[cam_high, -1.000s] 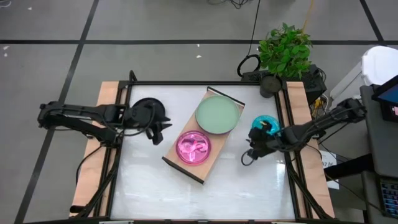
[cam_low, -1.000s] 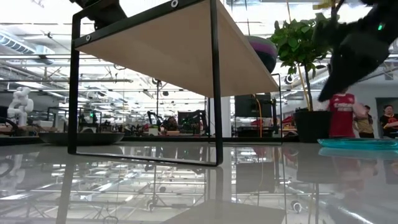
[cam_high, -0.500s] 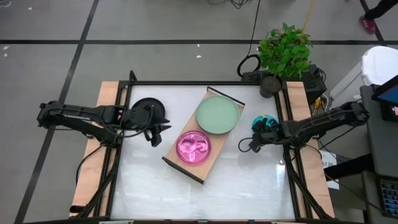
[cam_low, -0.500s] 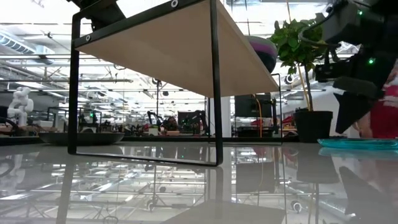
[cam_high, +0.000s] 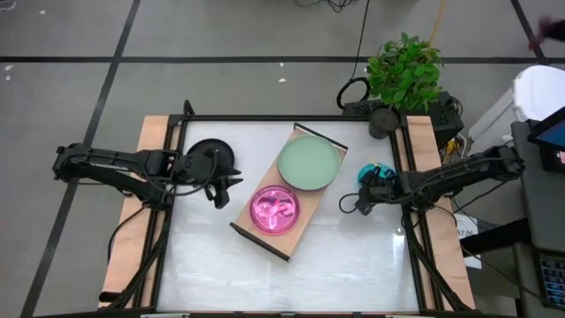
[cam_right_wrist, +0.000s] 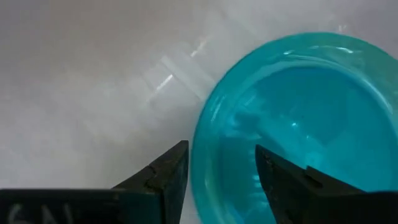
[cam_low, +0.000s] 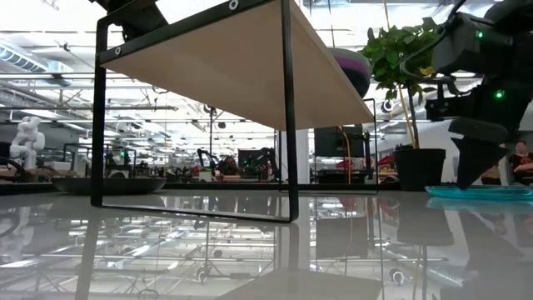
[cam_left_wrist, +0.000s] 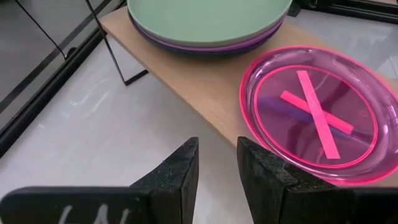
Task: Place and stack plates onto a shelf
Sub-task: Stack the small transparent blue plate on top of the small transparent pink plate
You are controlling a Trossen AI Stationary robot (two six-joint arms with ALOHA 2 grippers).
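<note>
The light-wood shelf (cam_high: 305,205) stands diagonally at mid-table. On it lie a pale green plate (cam_high: 309,162) stacked on a purple one (cam_left_wrist: 205,46), and a pink plate (cam_high: 275,209). A black plate (cam_high: 205,150) lies on the table under my left arm. My left gripper (cam_high: 231,187) hovers beside the shelf's left long edge, its fingers narrowly open and empty. A translucent cyan plate (cam_high: 378,170) lies flat on the table right of the shelf. My right gripper (cam_high: 365,188) is open and points down over the plate's near-left rim. My right gripper (cam_right_wrist: 221,165) comes from above with one finger outside the cyan plate's rim (cam_right_wrist: 198,155) and the other finger (cam_right_wrist: 277,171) over the plate's inside. Whether either finger touches the rim I cannot tell. The plate lies flat on the table.
A potted plant (cam_high: 402,75) stands at the far right corner beyond the table's rail. Black frame rails run along the left and right sides of the table. Bare white tabletop (cam_high: 291,283) lies along the near side.
My right gripper has moved toward the far edge, onto the cyan plate's rim. It has turned to point more steeply down and has come lower. The plates and the shelf have stayed in place.
</note>
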